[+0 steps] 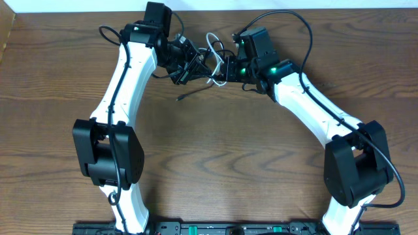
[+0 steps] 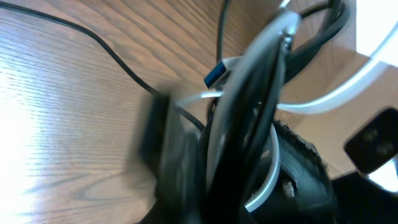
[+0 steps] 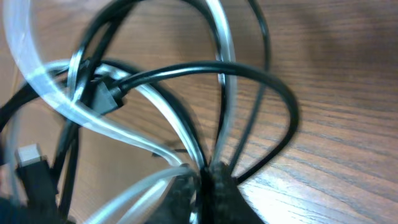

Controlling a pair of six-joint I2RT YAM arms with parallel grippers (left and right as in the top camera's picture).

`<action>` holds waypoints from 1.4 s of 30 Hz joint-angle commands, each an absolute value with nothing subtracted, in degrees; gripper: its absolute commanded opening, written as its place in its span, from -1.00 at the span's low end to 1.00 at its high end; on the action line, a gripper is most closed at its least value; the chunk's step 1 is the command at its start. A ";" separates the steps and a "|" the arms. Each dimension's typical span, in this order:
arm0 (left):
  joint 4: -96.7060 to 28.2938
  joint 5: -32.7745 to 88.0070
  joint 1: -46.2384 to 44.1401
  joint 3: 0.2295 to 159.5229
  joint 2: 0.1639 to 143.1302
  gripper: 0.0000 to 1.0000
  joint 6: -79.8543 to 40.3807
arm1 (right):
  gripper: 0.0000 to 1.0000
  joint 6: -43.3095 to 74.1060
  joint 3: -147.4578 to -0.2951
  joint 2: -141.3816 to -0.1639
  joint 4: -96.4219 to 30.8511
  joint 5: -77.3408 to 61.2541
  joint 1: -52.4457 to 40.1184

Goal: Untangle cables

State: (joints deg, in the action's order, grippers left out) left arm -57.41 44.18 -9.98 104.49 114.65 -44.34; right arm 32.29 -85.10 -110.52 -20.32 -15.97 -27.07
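Note:
The black cable (image 1: 193, 93) and white cable (image 1: 214, 44) form one tangle at the table's far middle, held between both grippers. My left gripper (image 1: 185, 70) is shut on the bundle from the left; in the left wrist view black (image 2: 249, 112) and white (image 2: 323, 99) strands run through the jaws (image 2: 249, 186), and a blue-tipped plug (image 2: 214, 74) shows. My right gripper (image 1: 225, 68) is shut on the bundle from the right; in the right wrist view black loops (image 3: 261, 74) and white strands (image 3: 124, 134) fan out from the jaws (image 3: 208, 180). A black plug end trails toward the table's middle.
The brown wooden table (image 1: 215, 150) spreads under both arms. Thick black wires (image 1: 297, 23) belong to the right arm and loop at the back. A dark rail (image 1: 215, 228) runs along the front edge.

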 commanded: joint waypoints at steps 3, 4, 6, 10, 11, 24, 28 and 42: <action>-56.71 49.67 -10.85 104.68 113.47 -0.85 -39.13 | -0.98 32.10 -85.27 -111.33 -20.45 -17.93 -28.08; -56.73 49.19 -10.85 104.68 113.47 -0.85 -37.87 | -0.98 32.08 -85.27 -111.28 -20.58 -17.93 -27.75; -56.99 46.15 -10.85 104.68 113.47 -0.84 -34.35 | -0.98 30.70 -85.27 -110.78 -21.17 -20.36 -26.33; -57.21 37.04 -10.79 104.68 113.47 -0.39 -28.01 | -0.98 28.34 -85.27 -110.02 -22.13 -30.26 -21.96; -57.21 34.79 -10.79 104.68 113.47 -0.27 -26.57 | -0.98 27.94 -85.27 -110.02 -22.11 -32.40 -21.19; -55.94 35.83 -10.81 104.71 113.47 0.13 -14.83 | -0.98 10.59 -85.27 -110.02 -24.64 -51.46 -14.94; -53.49 40.95 -10.85 104.71 113.47 0.13 -10.94 | -0.98 6.59 -85.27 -110.02 -24.67 -54.43 -15.14; -50.28 39.59 -11.00 104.68 113.47 0.15 -10.90 | -0.98 1.15 -85.30 -110.02 -24.71 -66.37 -14.28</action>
State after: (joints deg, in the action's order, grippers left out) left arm -50.43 39.97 -10.79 104.47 114.65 -11.94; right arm 3.99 -85.10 -110.52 -24.69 -60.64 -14.79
